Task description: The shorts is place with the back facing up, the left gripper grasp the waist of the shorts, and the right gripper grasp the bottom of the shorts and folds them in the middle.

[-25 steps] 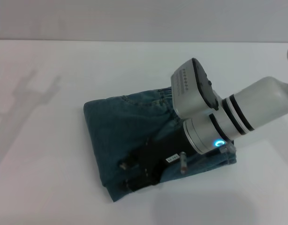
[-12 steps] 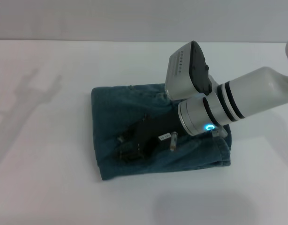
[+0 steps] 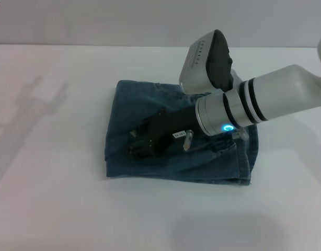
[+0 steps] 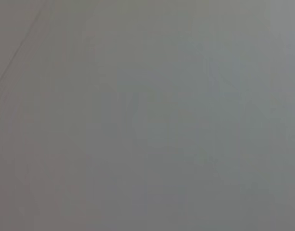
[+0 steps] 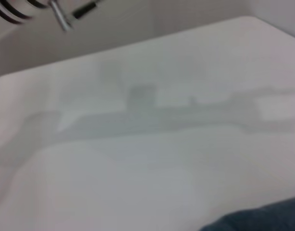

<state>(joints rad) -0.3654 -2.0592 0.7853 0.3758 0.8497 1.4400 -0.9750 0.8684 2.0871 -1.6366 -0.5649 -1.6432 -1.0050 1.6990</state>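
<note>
The shorts lie as a compact, doubled-over denim block near the middle of the white surface, one long edge facing the robot and a stack of edges at the right end, where layers show one above another. The fold looks largely made — a stitched hem can be made out at the right end of this bundle.

Resting across the top of the cloth is a black pincer on a silver-grey wrist with a lit blue-green ring. The arm reaches in from the right of the head view, so it reads as the right pincer, whatever the wrist's look suggests. Its fingertips sit low against the denim toward the left part of the bundle. Whether they are spread or pinching a layer cannot be told; black fingers merge with dark cloth. The left pincer is not in view: its wrist camera shows only blank grey. The right wrist camera shows mostly bare surface with a sliver of denim at one corner.

The risks, as I judge them:
- If a layer is pinched, lifting away would drag the top half back and undo the fold.
- If the fingertips press down while the arm pulls sideways, friction could slide the whole bundle — it has nothing holding it in place.
- The stacked edges at the right end look uneven; a small tug could skew them further.
</note>
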